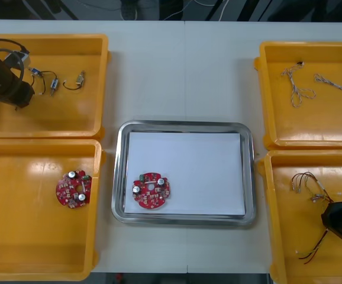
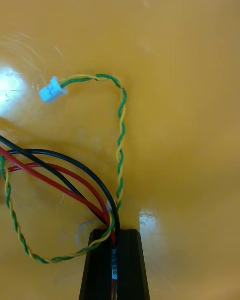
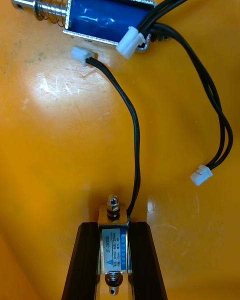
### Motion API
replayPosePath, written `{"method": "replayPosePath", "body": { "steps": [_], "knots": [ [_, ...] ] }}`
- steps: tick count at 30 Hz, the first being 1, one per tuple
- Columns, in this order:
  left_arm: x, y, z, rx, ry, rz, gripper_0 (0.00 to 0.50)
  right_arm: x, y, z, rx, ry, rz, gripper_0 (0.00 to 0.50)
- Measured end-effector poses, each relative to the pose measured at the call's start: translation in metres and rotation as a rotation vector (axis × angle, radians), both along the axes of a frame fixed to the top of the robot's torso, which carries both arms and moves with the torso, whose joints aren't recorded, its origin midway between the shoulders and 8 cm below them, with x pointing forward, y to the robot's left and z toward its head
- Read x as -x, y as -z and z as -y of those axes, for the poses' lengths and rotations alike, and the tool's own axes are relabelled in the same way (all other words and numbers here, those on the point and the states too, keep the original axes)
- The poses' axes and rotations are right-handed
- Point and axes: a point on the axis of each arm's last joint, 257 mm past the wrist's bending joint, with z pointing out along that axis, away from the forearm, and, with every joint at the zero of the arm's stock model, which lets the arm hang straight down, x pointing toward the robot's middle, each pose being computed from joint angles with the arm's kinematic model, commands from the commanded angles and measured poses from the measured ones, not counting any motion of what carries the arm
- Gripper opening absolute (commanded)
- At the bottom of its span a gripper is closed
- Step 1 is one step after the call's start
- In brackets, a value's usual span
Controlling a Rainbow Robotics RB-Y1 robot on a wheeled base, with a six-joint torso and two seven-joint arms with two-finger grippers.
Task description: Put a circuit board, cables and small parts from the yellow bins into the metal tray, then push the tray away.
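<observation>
My left gripper (image 3: 114, 230) is down in the far left yellow bin (image 1: 94, 121), shut on a small metal part (image 3: 114, 247) with a blue label and a black lead. In the front view the left gripper (image 1: 22, 97) sits at that bin's left end. The right gripper (image 2: 114, 237) is in the near right yellow bin (image 1: 265, 177), shut on a bundle of red, black and twisted green-yellow cables (image 2: 120, 145). From the front, the right gripper (image 1: 332, 218) is near that bin's right side. One red circuit board (image 1: 151, 190) lies in the metal tray (image 1: 183, 125), white inside.
A second red board (image 1: 74, 189) lies in the near left bin. Another small metal part (image 3: 100, 17) with black cables (image 3: 220, 130) lies beyond my left fingers. Twisted pale cables (image 1: 298, 89) rest in the far right bin. The ends of the held cables (image 1: 310, 184) lie by the right gripper.
</observation>
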Motion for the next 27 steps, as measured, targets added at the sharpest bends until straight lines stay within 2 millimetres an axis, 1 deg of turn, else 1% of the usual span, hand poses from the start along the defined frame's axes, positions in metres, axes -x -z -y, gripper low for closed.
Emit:
{"method": "replayPosePath", "body": {
  "steps": [3,6,12,16,19,21,23,27],
  "knots": [
    [0.004,-0.004,0.002,0.002,0.005,-0.018,0.000,0.000,-0.006,-0.002,0.004,-0.007,0.003,0.000],
    [0.008,-0.012,0.005,0.000,0.017,-0.034,0.000,0.010,-0.016,-0.001,0.018,-0.016,-0.032,0.000],
    [0.015,-0.029,0.011,0.004,0.032,-0.056,0.000,0.020,-0.051,0.005,0.055,-0.017,-0.056,0.000],
    [0.022,-0.041,0.014,0.001,0.044,-0.076,0.000,0.027,-0.074,0.006,0.081,-0.026,-0.076,0.000],
    [0.027,-0.056,0.019,-0.015,0.065,-0.084,0.000,0.030,-0.090,0.004,0.099,-0.038,-0.082,0.000],
    [0.029,-0.069,0.025,-0.043,0.091,-0.078,0.000,0.033,-0.099,0.002,0.109,-0.048,-0.088,0.000],
    [0.031,-0.079,0.032,-0.067,0.119,-0.068,0.000,0.033,-0.108,0.000,0.119,-0.057,-0.085,0.000],
    [0.040,-0.091,0.044,-0.086,0.136,-0.063,0.000,0.021,-0.129,-0.005,0.133,-0.074,-0.023,0.000]
  ]
}}
